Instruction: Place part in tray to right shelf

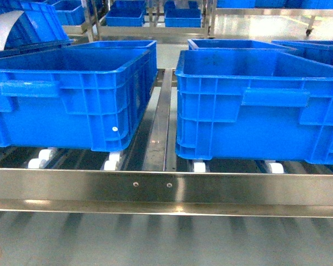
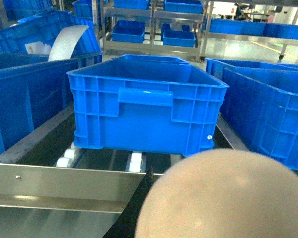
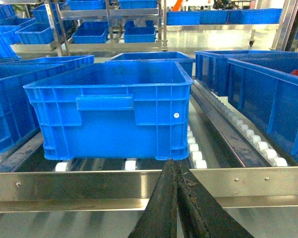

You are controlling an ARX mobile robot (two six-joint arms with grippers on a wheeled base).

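The right shelf (image 1: 166,185) carried two large blue crates side by side, the left crate (image 1: 66,100) and the right crate (image 1: 255,105), resting on white rollers (image 1: 112,162) behind the flat steel front rail. In the left wrist view a beige rounded surface (image 2: 223,198), seemingly the part held by the left gripper, filled the lower right. The right gripper (image 3: 176,198) had its dark fingers pressed together, nothing between them.

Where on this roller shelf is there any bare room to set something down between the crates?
Only narrow strips are bare: the channel between the left crate and right crate, over the steel divider, and the roller strip between the crates and front rail. The crates crowd everything else, though both look empty inside.
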